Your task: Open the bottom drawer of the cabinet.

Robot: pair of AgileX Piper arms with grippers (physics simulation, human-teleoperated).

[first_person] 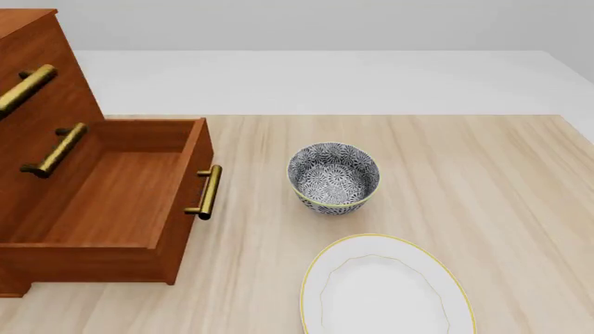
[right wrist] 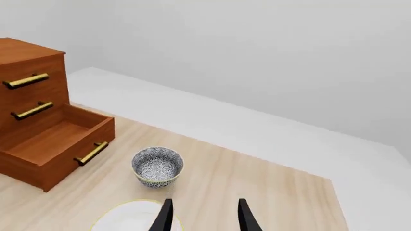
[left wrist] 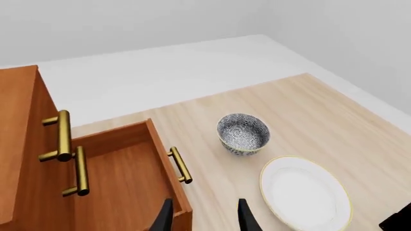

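- Since the bottom drawer [first_person: 111, 202] stands pulled well out of the cabinet [first_person: 42, 90], its inside bare, the opening looks done.
- Both upper drawers sit shut.
- Left hand [left wrist: 204, 216] and right hand [right wrist: 204, 216] hang spread apart, holding nothing, clear of the bench [first_person: 483, 174].

A patterned bowl [first_person: 333, 177] sits near a white plate [first_person: 385, 287] (gold-rimmed) on the table [first_person: 501, 188]
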